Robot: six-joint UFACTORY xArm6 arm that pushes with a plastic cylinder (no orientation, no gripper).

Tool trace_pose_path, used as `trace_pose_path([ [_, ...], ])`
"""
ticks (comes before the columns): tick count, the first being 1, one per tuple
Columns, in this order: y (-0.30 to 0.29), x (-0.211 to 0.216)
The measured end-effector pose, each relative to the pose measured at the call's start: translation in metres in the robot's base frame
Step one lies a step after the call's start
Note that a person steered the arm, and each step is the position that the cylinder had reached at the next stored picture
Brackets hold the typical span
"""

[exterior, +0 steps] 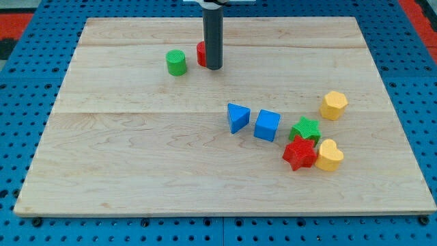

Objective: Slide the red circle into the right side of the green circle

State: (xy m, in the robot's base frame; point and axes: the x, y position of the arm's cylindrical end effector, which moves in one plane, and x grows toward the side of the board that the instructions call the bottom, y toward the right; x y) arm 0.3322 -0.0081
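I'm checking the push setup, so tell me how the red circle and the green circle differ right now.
The green circle stands fully visible; the red circle is mostly hidden behind the rod. My tip sits at the red circle's right, well away from the green one. The red one lies to the green's right, slightly nearer the view's top. Both stand upright.

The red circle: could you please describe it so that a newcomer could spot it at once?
Start at the wooden board and go to its top edge, left of centre, where the dark rod stands. The red circle peeks out just left of my tip, with the green circle further left. Unlike the red star at lower right, it is round and half hidden.
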Motion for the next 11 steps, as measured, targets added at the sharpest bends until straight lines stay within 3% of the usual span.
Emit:
trace_pose_path([
  [2,0.023,0.000],
  [4,0.067,-0.046],
  [9,0.061,-0.062],
  [10,0.045,-0.071],
  [11,-0.009,-0.054],
])
